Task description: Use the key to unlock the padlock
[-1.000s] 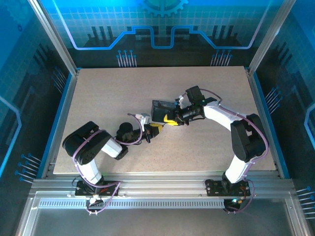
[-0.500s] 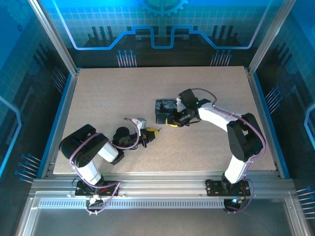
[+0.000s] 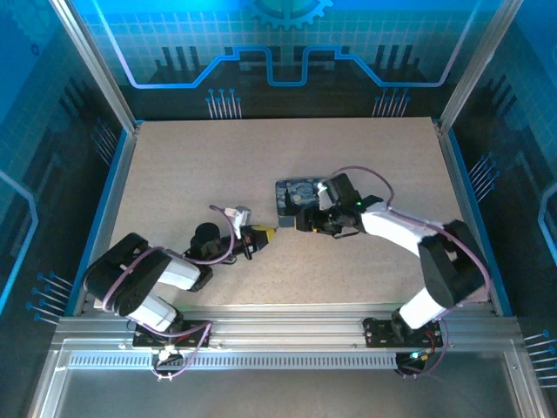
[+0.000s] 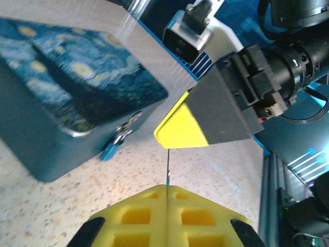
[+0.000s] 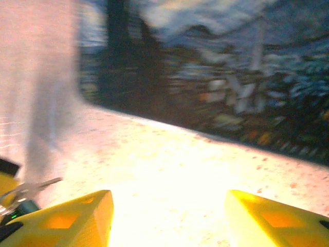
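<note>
In the left wrist view, the left gripper (image 4: 167,194) had its yellow fingers pressed together on the key (image 4: 168,167). The thin blade stood straight out from the fingertips, its long axis in line with them. Its tip pointed at a yellow-tipped finger (image 4: 182,127) of the right gripper (image 5: 167,206) just beyond. Left of that, the padlock (image 4: 114,143) hung slanted from the front clasp of the starry-night tin (image 4: 56,87), bluish body low by the table (image 4: 61,206), shackle uppermost. The right gripper's fingers were spread apart, facing the blurred tin.
</note>
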Available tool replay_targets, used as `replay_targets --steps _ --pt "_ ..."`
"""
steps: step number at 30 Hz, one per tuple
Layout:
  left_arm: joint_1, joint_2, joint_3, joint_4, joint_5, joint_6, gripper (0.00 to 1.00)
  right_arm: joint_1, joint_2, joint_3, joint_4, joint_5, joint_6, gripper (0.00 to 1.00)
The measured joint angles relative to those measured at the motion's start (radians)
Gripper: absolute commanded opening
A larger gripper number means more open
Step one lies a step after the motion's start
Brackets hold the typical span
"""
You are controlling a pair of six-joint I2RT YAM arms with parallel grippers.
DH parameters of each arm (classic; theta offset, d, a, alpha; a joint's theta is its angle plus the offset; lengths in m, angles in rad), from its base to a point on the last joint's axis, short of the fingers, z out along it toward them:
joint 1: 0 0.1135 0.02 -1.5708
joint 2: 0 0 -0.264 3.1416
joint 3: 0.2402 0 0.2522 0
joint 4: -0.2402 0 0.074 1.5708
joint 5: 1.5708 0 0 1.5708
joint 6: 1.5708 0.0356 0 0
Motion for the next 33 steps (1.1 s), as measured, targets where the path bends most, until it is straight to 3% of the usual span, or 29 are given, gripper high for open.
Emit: replay_targets --steps 7,16,23,28,33 --pt "0.045 -0.186 0.068 -0.193 0.171 -0.023 0.0 0.002 -0.228 -0.138 0.248 -0.182 -0.056 0.61" --pt "0.07 -0.38 0.118 -0.351 0.328 -0.075 0.0 0.026 -0.257 -0.165 0.503 -0.411 -0.024 0.57" --pt "0.071 -0.406 0.118 -0.384 0.369 -0.119 0.0 0.094 -0.262 -0.153 0.529 -0.49 -0.018 0.39" --pt "0.071 -0.406 0.122 -0.356 0.399 -0.161 0.0 0.112 -0.263 -0.131 0.52 -0.497 -0.033 0.07" --pt "0.071 -0.394 0.124 -0.335 0.427 -0.188 0.0 0.111 -0.262 -0.124 0.484 -0.488 -0.042 0.0"
